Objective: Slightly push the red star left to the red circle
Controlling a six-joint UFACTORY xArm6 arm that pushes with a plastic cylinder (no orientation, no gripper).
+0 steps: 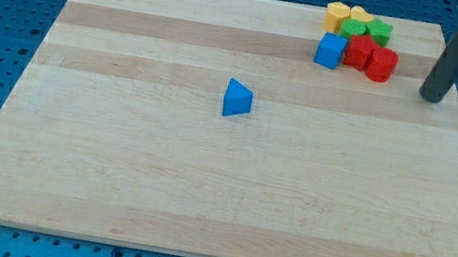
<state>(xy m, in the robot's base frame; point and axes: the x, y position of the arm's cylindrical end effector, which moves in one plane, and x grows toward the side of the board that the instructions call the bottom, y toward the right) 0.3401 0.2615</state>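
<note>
A cluster of blocks sits at the view's top right of the wooden board [199, 189]. In it, the red star [360, 51] lies just left of the red circle [381, 65], touching it. A blue cube [329, 50] is against the red star's left side. Behind them are a green star [379, 31], a green circle [354, 29], a yellow heart [361, 16] and a yellow-orange block [336, 16]. My tip [432, 96] rests on the board to the right of the red circle, a short gap away, touching no block.
A blue triangle [237, 99] lies alone near the board's middle. The board sits on a blue perforated table [3, 13]; its right edge runs close to my tip.
</note>
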